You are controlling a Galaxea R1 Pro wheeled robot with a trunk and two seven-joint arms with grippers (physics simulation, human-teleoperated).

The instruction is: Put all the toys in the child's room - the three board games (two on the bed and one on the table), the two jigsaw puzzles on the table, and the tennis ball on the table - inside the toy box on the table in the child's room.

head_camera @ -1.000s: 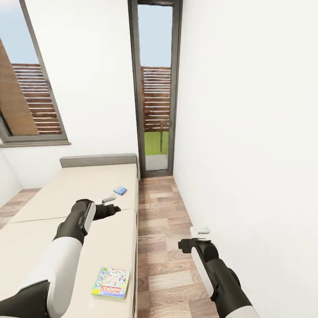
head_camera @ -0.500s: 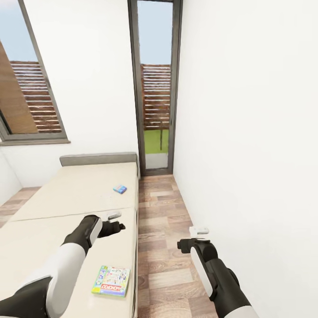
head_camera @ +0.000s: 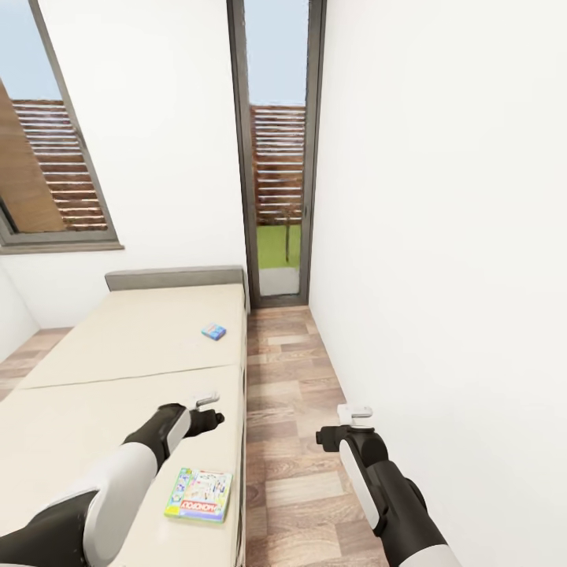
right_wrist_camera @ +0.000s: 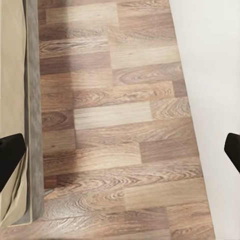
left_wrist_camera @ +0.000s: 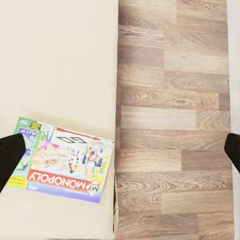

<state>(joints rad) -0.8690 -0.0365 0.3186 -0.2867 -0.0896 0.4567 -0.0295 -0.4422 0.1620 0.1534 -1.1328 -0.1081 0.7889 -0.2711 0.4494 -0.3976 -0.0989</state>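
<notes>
Two board games lie on the beige bed (head_camera: 118, 346). A colourful "My Monopoly" box (head_camera: 198, 494) (left_wrist_camera: 62, 160) rests near the bed's right edge, close to me. A small blue box (head_camera: 213, 331) lies farther up, toward the grey headboard. My left gripper (head_camera: 207, 409) (left_wrist_camera: 120, 152) hovers open above the mattress just beyond the Monopoly box, with nothing between its fingers (left_wrist_camera: 10, 155). My right gripper (head_camera: 354, 416) (right_wrist_camera: 120, 152) hangs open and empty over the wood floor beside the white wall. The table, toy box, jigsaw puzzles and tennis ball are out of view.
A strip of wood-plank floor (head_camera: 287, 394) runs between the bed's grey side frame (right_wrist_camera: 34, 100) and the white wall (head_camera: 441, 276). A tall narrow window (head_camera: 277, 157) stands at the strip's far end, and a wider window (head_camera: 47, 157) is above the bed.
My left arm has drawn back along the bed toward me, bringing its gripper from near the small blue box to just beyond the Monopoly box. The view has shifted slightly. The right arm has stayed put.
</notes>
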